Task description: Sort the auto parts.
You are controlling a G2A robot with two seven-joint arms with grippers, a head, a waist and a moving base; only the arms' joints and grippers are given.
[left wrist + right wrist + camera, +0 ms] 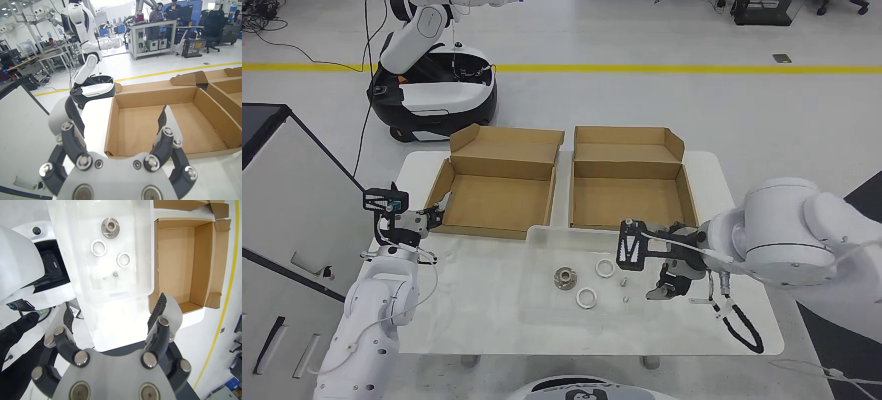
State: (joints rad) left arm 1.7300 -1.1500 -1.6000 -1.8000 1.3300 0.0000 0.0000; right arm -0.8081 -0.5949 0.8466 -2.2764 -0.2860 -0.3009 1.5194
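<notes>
A clear tray [542, 236] at the table's front middle holds a metal flange hub [564, 277], two metal rings [604, 267] [587, 298] and two small fasteners [624, 289]. The right wrist view shows the hub [110, 227], both rings [98, 247] [124, 259], a small bolt [115, 274] and a tiny washer [104, 277]. My right gripper [667, 283] [115, 303] hangs open above the tray's right end, holding nothing. My left gripper [432, 218] [117, 109] stands open at the left box's [162, 123] outer side, also holding nothing.
Two open cardboard boxes [497, 195] [627, 195] stand side by side behind the tray, with nothing in them. Bare table [472, 290] lies left of the tray. A dark-edged cabinet [282, 180] stands left of the table. Another robot [432, 85] is parked beyond the far edge.
</notes>
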